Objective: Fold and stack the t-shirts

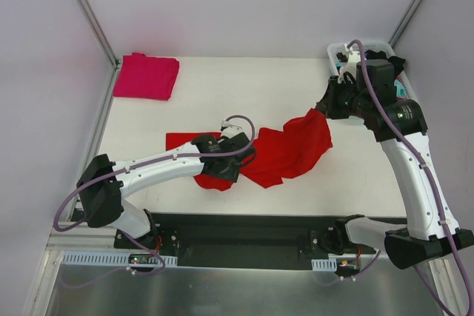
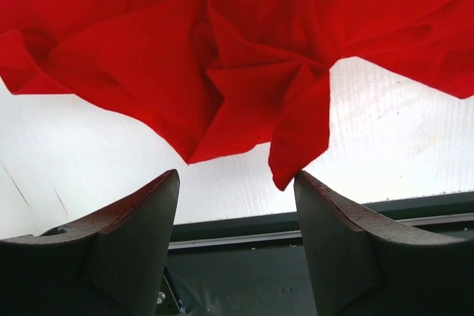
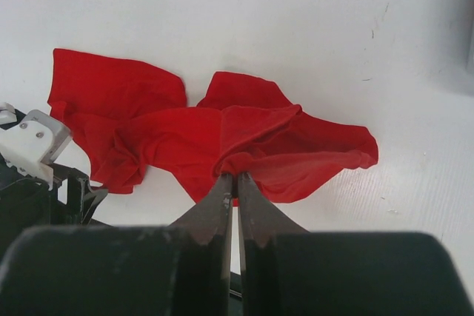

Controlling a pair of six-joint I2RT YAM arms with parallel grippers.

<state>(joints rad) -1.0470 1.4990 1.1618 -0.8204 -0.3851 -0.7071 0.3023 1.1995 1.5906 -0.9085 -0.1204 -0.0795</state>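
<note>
The red shirt (image 1: 289, 149) lies crumpled toward the table's (image 1: 222, 86) near edge, long axis left to right, with the right gripper (image 3: 231, 183) pinching its right end while the left gripper (image 2: 237, 175) gapes wide, holding nothing, at its left.

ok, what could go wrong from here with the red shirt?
1. Right pincer holds the red shirt by a thin bunched edge only; a pull may slip it free.
2. Left pincer is open, nothing in it; the shirt is crumpled, so a grab may catch extra layers.
</note>
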